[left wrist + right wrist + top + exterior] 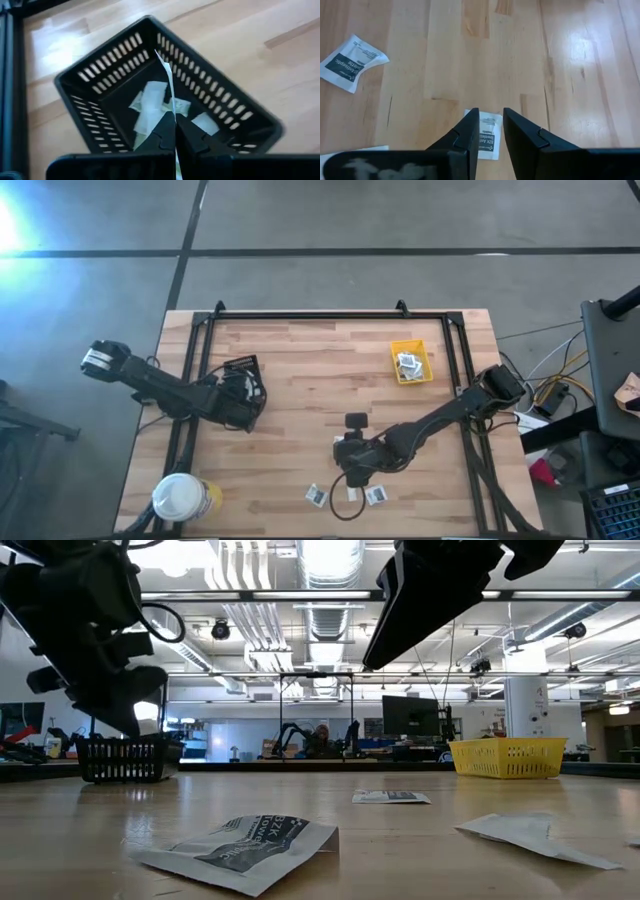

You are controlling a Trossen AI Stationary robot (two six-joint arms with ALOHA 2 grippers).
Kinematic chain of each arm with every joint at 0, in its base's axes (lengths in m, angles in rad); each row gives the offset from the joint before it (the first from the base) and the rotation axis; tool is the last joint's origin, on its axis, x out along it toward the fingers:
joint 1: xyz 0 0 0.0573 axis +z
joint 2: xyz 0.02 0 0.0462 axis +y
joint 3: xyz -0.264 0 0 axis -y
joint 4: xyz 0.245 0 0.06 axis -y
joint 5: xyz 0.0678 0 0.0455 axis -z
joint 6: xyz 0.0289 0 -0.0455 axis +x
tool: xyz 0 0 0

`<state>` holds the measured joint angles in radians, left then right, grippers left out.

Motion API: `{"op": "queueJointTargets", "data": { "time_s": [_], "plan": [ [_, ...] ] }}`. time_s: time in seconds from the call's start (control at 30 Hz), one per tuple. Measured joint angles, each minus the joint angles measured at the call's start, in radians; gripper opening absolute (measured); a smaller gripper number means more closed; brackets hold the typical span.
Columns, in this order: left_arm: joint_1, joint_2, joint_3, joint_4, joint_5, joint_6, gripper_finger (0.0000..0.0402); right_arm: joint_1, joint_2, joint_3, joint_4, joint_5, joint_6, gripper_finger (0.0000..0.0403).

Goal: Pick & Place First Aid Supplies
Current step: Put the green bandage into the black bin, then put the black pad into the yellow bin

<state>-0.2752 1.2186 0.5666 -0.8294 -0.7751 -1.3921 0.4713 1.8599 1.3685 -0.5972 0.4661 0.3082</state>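
Right gripper (491, 131): fingers apart, straddling a white packet (487, 145) flat on the bench (570, 60). Lower squarely, close on its edge. Left gripper (175, 131): fingers together, clamped on a pale strip (166, 75) over the black basket (100, 80); release inside.

One white packet (351, 62) on the table reads "Antiseptic".

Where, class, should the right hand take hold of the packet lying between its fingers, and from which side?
Judging by its flat pose on the table, the packet is best approached from straight above. The right hand has a finger on each side, so pinching across its opposite edges looks right.
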Motion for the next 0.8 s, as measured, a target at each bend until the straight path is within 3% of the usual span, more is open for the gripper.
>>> {"op": "queueJointTargets", "data": {
  "time_s": [0.33, 0.67, 0.8],
  "plan": [
    [0.006, 0.0, -0.001, -0.019, 0.0, 0.012, 0.0014, 0.007, 0.0, -0.002, -0.002, -0.003, 0.014, 0.0068],
    [0.006, -0.002, -0.001, -0.02, 0.006, 0.031, 0.0143, 0.013, 0.0, -0.002, -0.013, -0.006, 0.026, 0.0079],
    [0.006, -0.025, 0.005, -0.038, 0.015, 0.12, 0.0173, 0.017, 0.0, -0.002, -0.042, -0.012, 0.036, 0.0082]
  ]
}}
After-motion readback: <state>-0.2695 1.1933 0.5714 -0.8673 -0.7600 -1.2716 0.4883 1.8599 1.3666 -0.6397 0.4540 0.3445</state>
